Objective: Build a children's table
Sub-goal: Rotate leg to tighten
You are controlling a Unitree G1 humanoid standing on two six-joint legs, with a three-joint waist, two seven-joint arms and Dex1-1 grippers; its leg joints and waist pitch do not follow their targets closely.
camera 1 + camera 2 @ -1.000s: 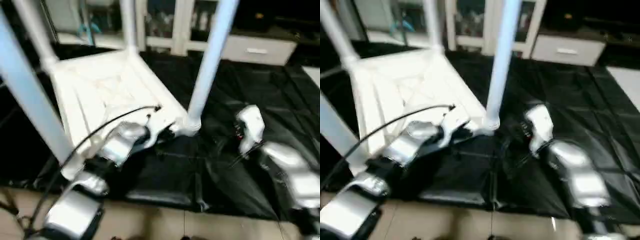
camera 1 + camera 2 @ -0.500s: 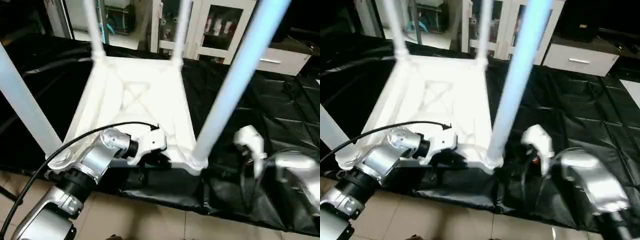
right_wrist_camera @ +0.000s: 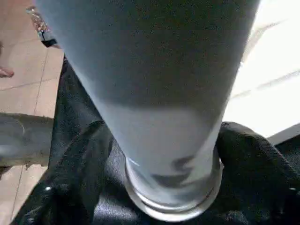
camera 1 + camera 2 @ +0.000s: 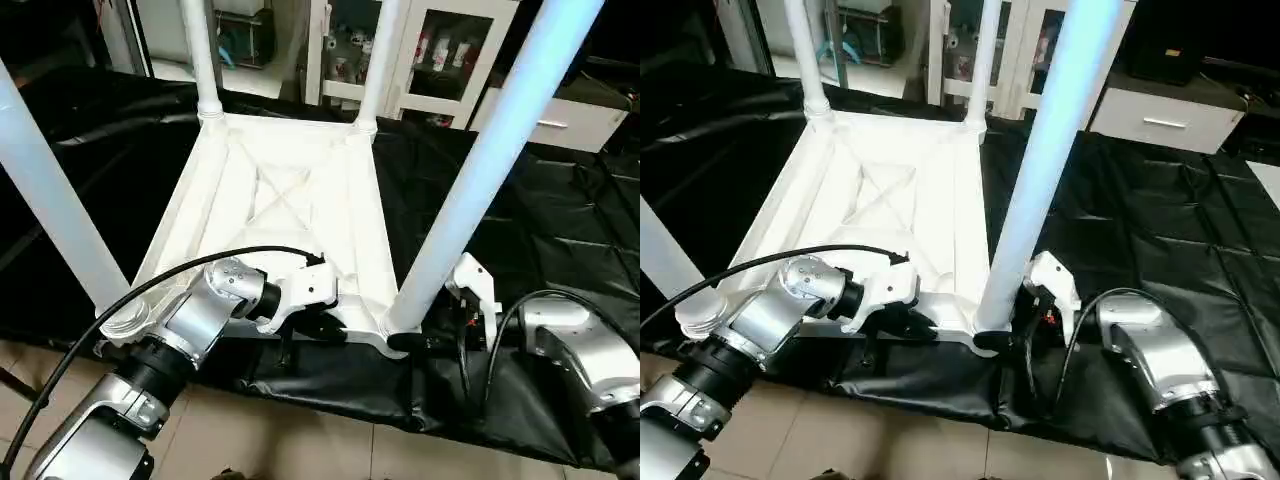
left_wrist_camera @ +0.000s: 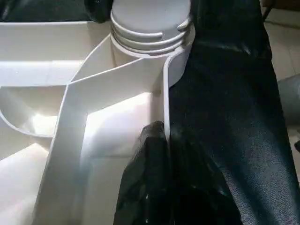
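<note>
since a second ago your right gripper (image 4: pixel 992 338) has come in from the black sheet at right to the foot of the near right leg (image 4: pixel 480 180), and the table itself has turned and shifted, moving with your left gripper. your left gripper (image 5: pixel 164 140) holds the same near edge as before.

table sits upside down on the black sheet (image 4: pixel 560 240), centre to upper left of the head views, tabletop (image 4: pixel 290 210) ribs up, x-brace showing, four legs standing in the corner sockets. white cabinet (image 4: pixel 440 50) with glass doors sits at the top of the frame behind it.

left gripper is pinched thin on the tabletop's rim wall, one finger each side, just beside the near corner socket (image 5: pixel 150 33). right gripper's jaws stand wide either side of the leg base, where it meets the socket collar (image 3: pixel 173 197); can't tell if the pads touch it yet.

looks like the tightening step on the last leg, so the build is nearly done. close square on the leg low down, near the collar, not up the taper. keep the left pinch firm so the top doesn't spin. turn about the leg's own axis, no side push, or the thread may cross.
</note>
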